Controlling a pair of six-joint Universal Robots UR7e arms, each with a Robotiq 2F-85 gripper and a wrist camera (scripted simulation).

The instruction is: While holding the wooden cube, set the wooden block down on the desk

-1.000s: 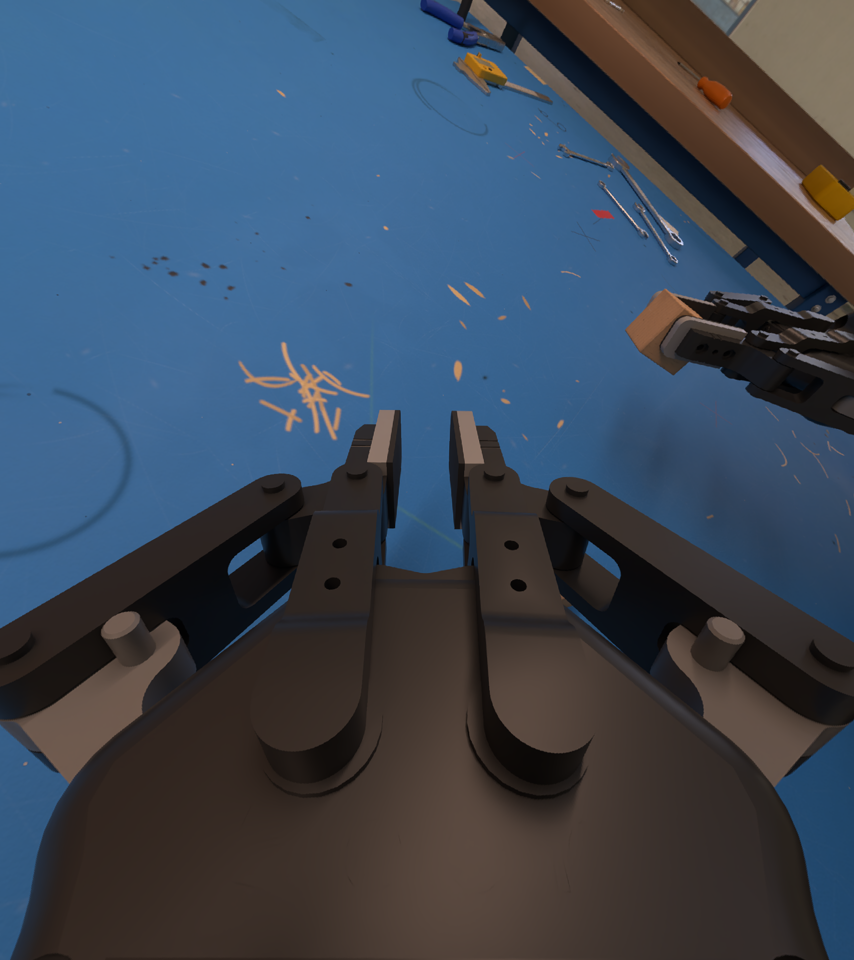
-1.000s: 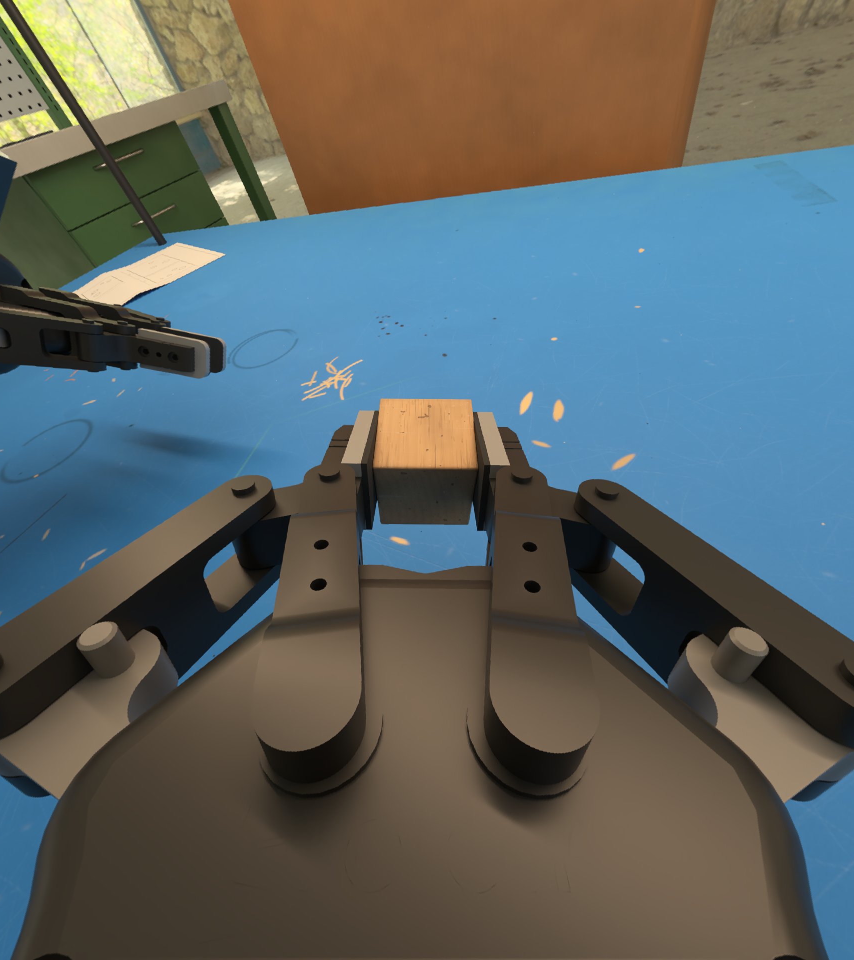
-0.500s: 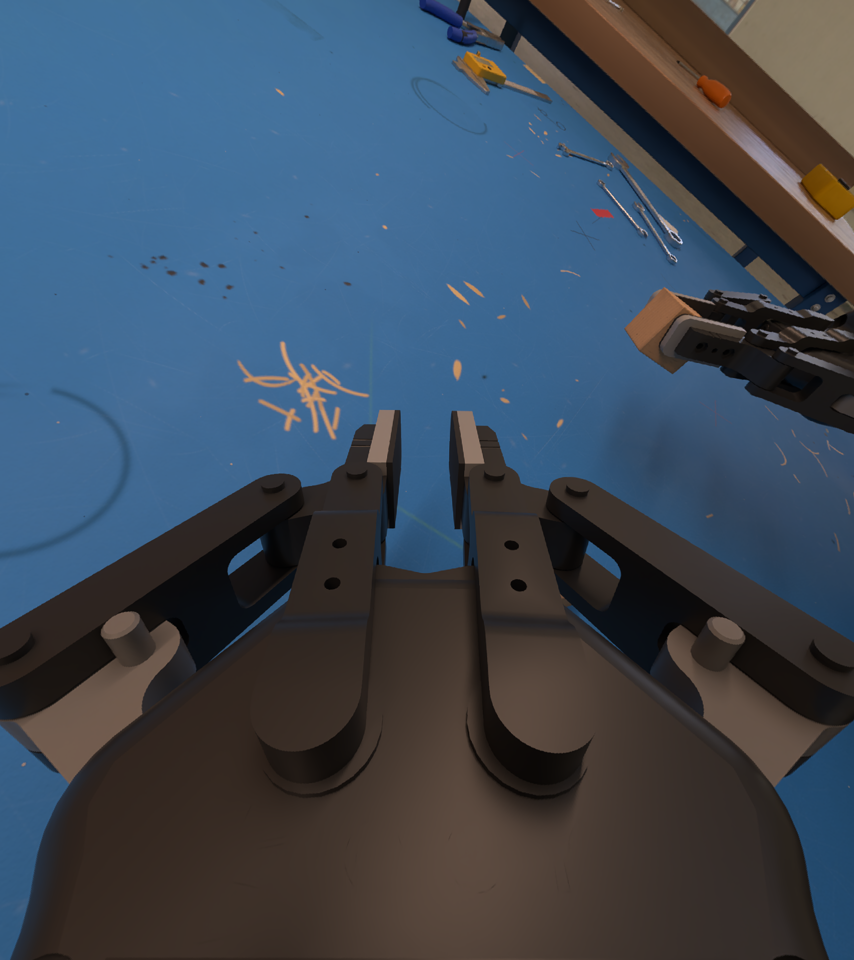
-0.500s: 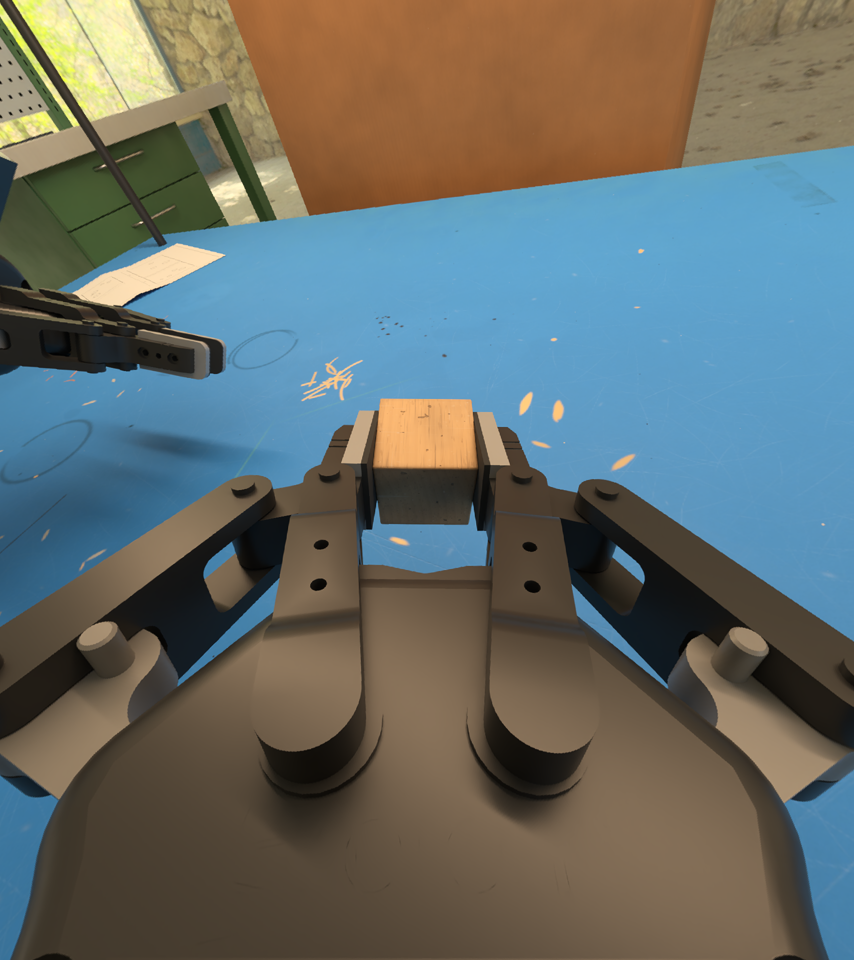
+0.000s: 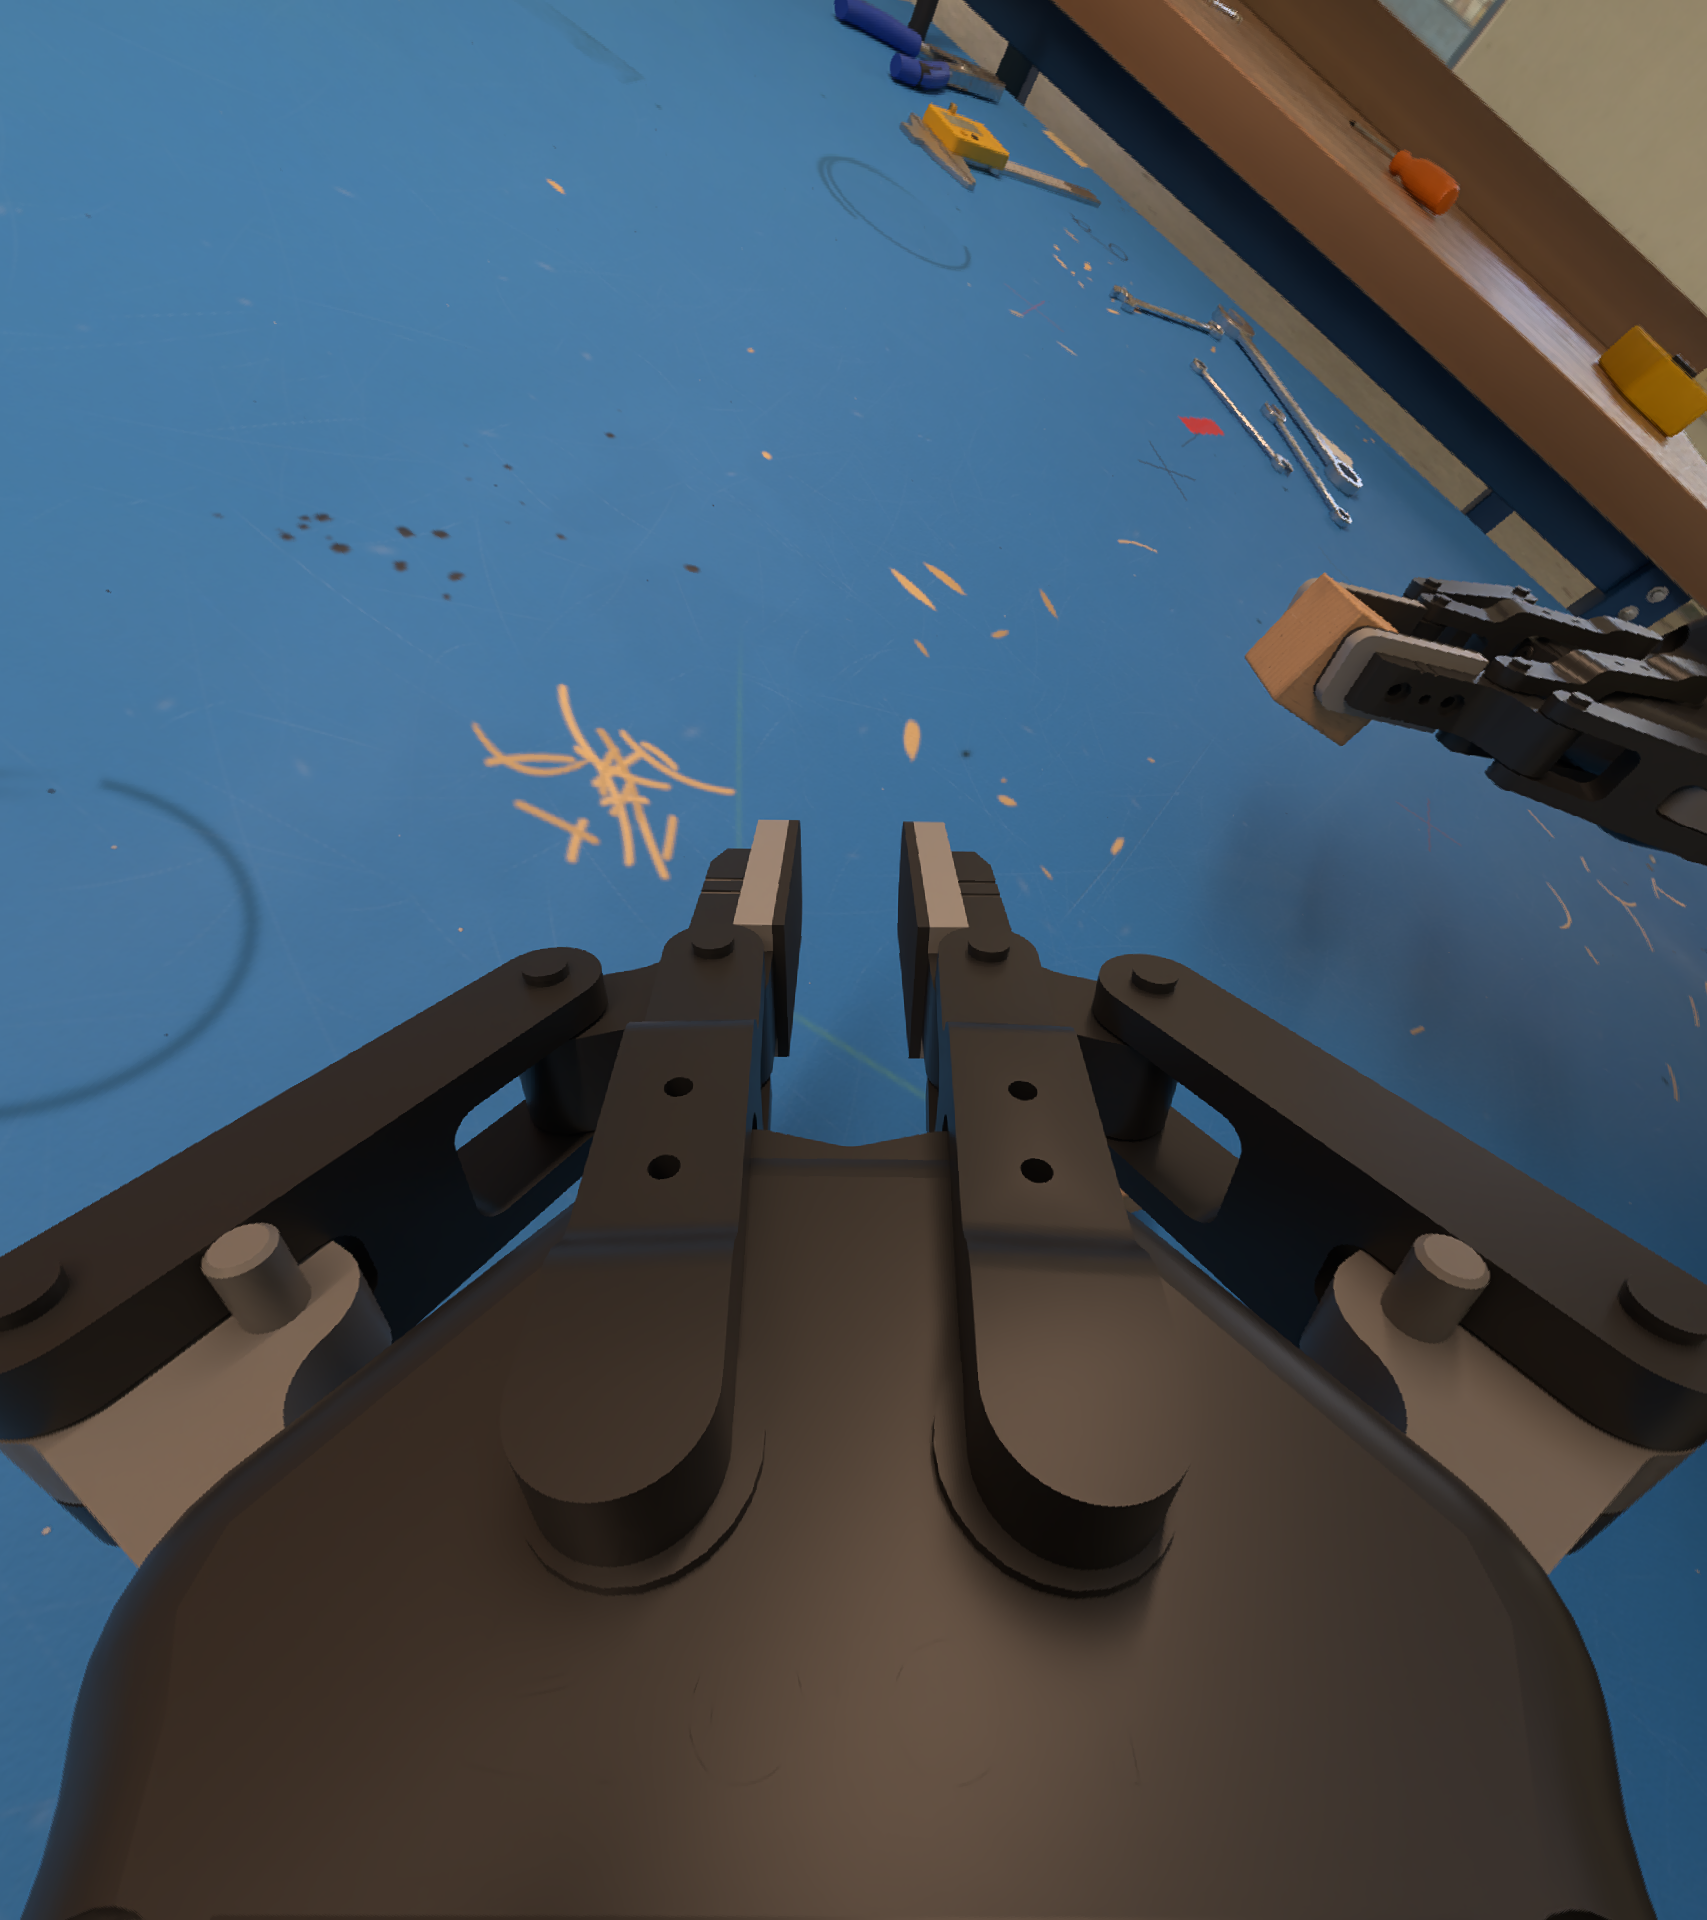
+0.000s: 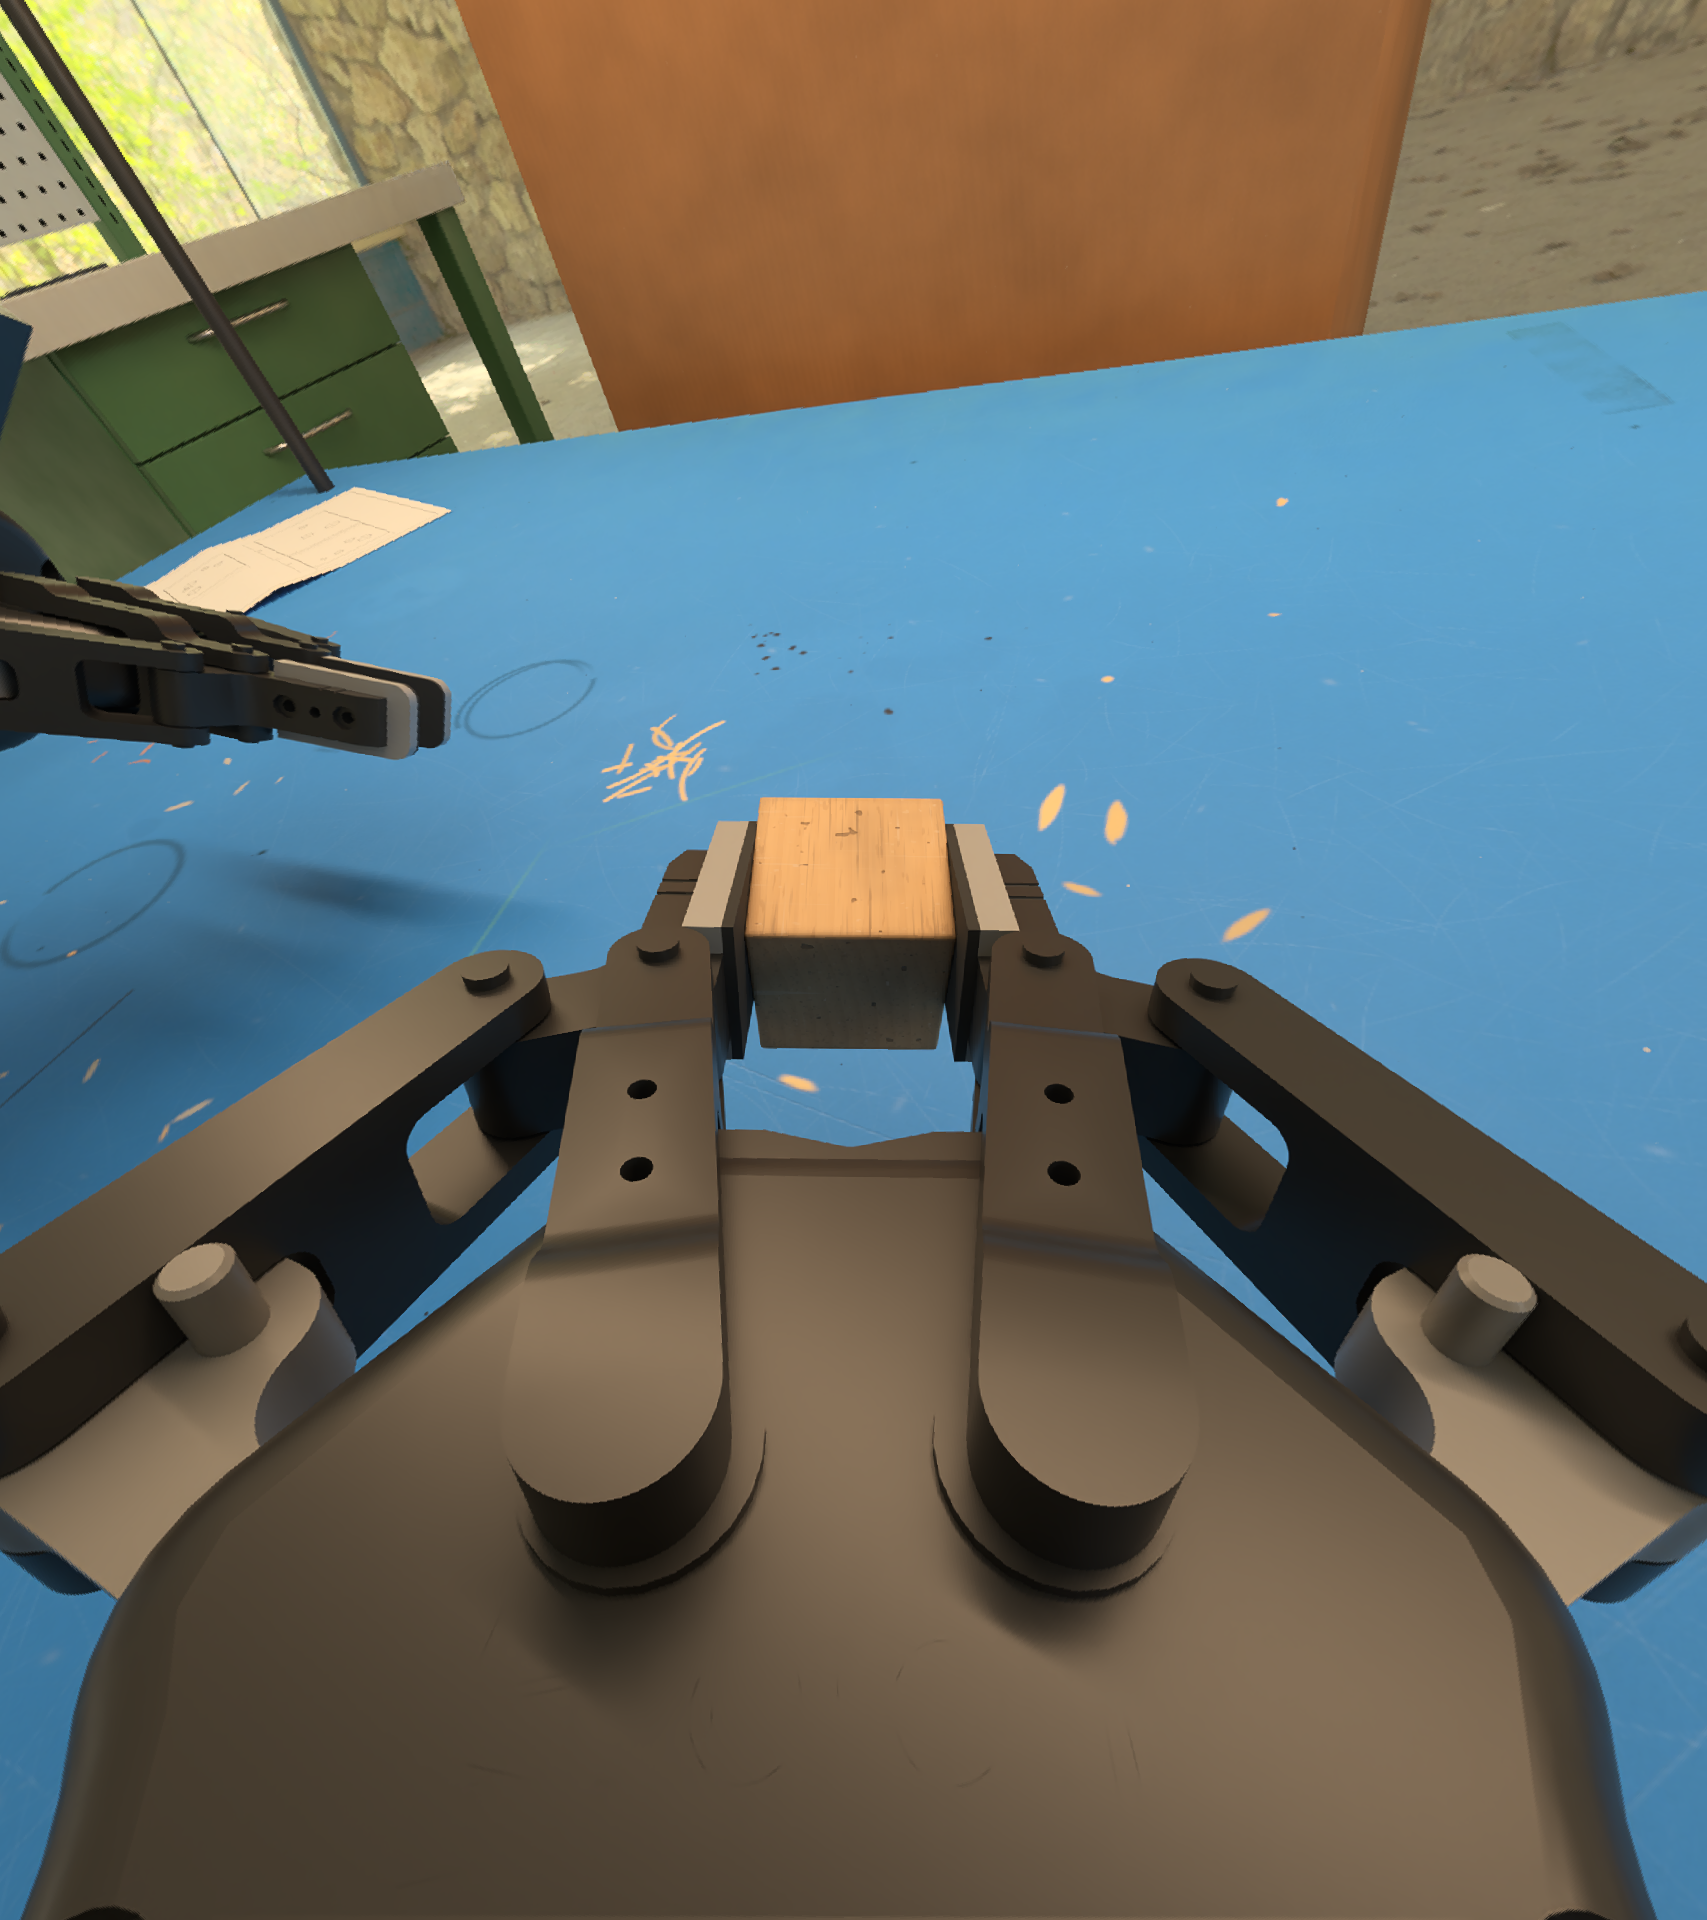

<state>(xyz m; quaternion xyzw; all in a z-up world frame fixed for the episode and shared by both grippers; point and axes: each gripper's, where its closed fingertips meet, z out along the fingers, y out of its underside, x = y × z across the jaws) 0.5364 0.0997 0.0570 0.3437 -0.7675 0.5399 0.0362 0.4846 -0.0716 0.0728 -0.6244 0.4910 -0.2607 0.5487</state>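
My right gripper (image 6: 849, 883) is shut on the wooden cube (image 6: 849, 868) and holds it above the blue desk (image 6: 1348, 727). The cube also shows in the left wrist view (image 5: 1296, 649), at the right, clamped in the right gripper's fingers (image 5: 1400, 686). My left gripper (image 5: 849, 883) hovers above the desk (image 5: 413, 312) with a narrow gap between its pads and nothing in it. From the side in the right wrist view, the left gripper (image 6: 413, 717) is also empty. No other wooden block is in view.
Wrenches (image 5: 1275, 416), a yellow tool (image 5: 963, 135) and blue-handled pliers (image 5: 890, 52) lie near the desk's far edge. A wooden bench (image 5: 1400, 229) runs behind them. A paper sheet (image 6: 298, 545) lies at the desk's corner, by a green cabinet (image 6: 236, 384).
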